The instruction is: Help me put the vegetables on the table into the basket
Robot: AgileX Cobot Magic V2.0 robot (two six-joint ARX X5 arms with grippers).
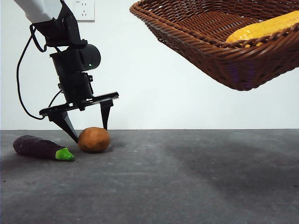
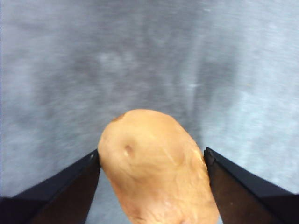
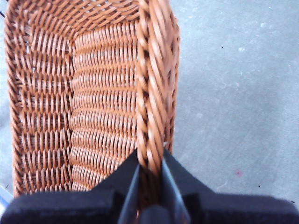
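Observation:
The orange-brown potato (image 1: 94,140) (image 2: 154,172) lies on the dark grey table (image 1: 187,177). My left gripper (image 1: 90,133) (image 2: 152,154) is down over it, closed, one jaw pressed against each side. Just left of the potato lies the purple eggplant (image 1: 39,147), its green cap toward the potato. The brown wicker basket (image 1: 210,51) (image 3: 93,93) hangs tilted in the air at the upper right, with the yellow corn (image 1: 266,28) lying inside. My right gripper (image 3: 150,156) is shut on the basket's braided rim; the arm itself is out of the front view.
A white wall with a power socket (image 1: 84,9) stands behind the table. A black cable (image 1: 21,79) loops beside the left arm. Bare table (image 3: 233,93) stretches under the raised basket.

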